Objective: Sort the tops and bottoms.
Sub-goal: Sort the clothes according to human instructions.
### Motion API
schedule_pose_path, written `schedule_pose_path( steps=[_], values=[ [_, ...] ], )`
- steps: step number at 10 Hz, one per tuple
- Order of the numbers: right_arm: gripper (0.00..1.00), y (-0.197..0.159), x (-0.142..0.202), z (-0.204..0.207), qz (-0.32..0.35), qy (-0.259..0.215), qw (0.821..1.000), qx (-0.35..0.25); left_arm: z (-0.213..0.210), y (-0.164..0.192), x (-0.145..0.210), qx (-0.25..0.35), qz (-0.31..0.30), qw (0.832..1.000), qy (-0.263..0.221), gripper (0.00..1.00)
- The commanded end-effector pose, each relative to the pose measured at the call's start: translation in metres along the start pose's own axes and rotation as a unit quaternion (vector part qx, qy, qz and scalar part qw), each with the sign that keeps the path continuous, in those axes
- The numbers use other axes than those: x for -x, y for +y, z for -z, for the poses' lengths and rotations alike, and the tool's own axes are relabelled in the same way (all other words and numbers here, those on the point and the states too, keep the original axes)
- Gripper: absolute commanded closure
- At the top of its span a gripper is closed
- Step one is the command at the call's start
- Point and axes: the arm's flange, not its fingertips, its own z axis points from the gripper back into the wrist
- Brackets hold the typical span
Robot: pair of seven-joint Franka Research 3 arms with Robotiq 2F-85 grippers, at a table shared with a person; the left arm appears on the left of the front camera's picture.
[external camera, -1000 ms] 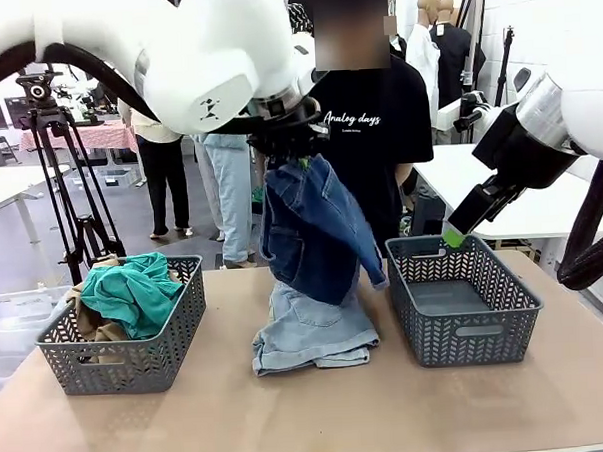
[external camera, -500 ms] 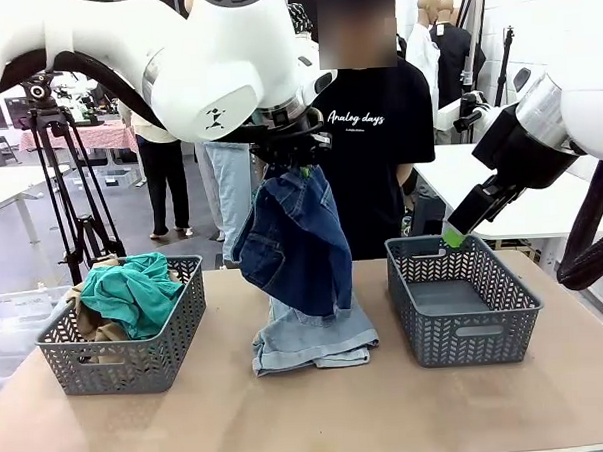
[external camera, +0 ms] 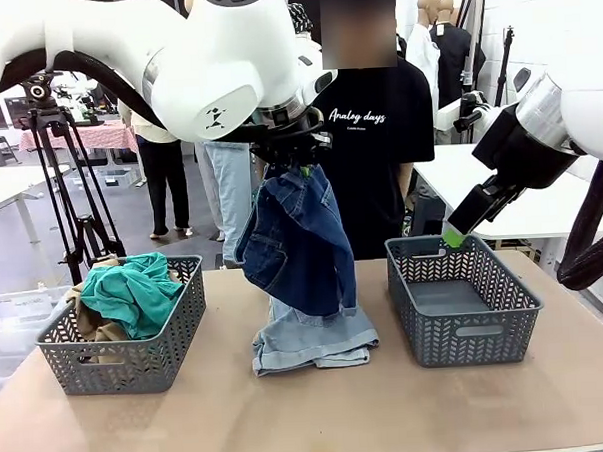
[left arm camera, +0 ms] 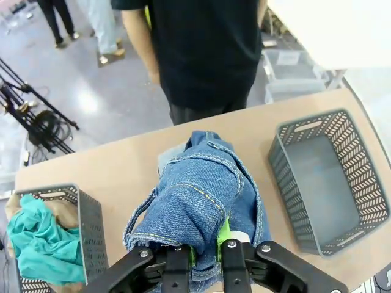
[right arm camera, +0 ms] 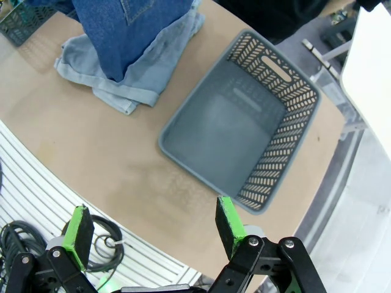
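In the front view, the left gripper [external camera: 297, 162] sits upper centre of the frame, clamped tight on the waistband of the dark blue denim shorts [external camera: 297, 241], which hang free above the middle of the table [external camera: 290, 417]. Their lower edge dangles just over the light blue shorts [external camera: 312, 341] lying folded on the tabletop. At lower left the left basket [external camera: 126, 344] holds the teal-green shirt [external camera: 134, 288] heaped on the tan shirt [external camera: 85, 320]. At lower right stands the right basket [external camera: 466, 331], and the right gripper [external camera: 452, 237] hovers over its far rim, jaws spread with nothing between them. A person in a black T-shirt [external camera: 373, 133] stands behind the table. In the left wrist view, the left gripper [left arm camera: 204, 249] rises from the bottom edge, its green pads pressed onto a bunched fold of the dark blue denim shorts [left arm camera: 195, 195] at frame centre; the light blue shorts [left arm camera: 168, 160] peek out behind them. The left basket [left arm camera: 88, 213] with the teal-green shirt [left arm camera: 36, 244] is at lower left, the right basket [left arm camera: 280, 165] at the right. In the right wrist view, the right gripper [right arm camera: 153, 227] stands wide apart at the bottom, holding nothing, above the table edge; the right basket [right arm camera: 296, 128] lies centre-right, and the dark blue denim shorts [right arm camera: 128, 24] hang at the top left over the light blue shorts [right arm camera: 149, 76].
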Motion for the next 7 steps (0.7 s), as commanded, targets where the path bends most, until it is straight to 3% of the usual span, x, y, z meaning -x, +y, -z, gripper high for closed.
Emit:
schedule_pose_path(
  steps=[1, 7],
  values=[
    [0.00, -0.0019, -0.0021, 0.0012, -0.005, 0.004, 1.000, 0.005, -0.0064, 0.0040, -0.0048, 0.007, 0.005, 1.000, -0.003, 1.00],
    [0.00, -0.0019, -0.0021, 0.0012, -0.005, 0.004, 1.000, 0.005, -0.0064, 0.0040, -0.0048, 0.007, 0.005, 1.000, -0.003, 1.00]
  ],
)
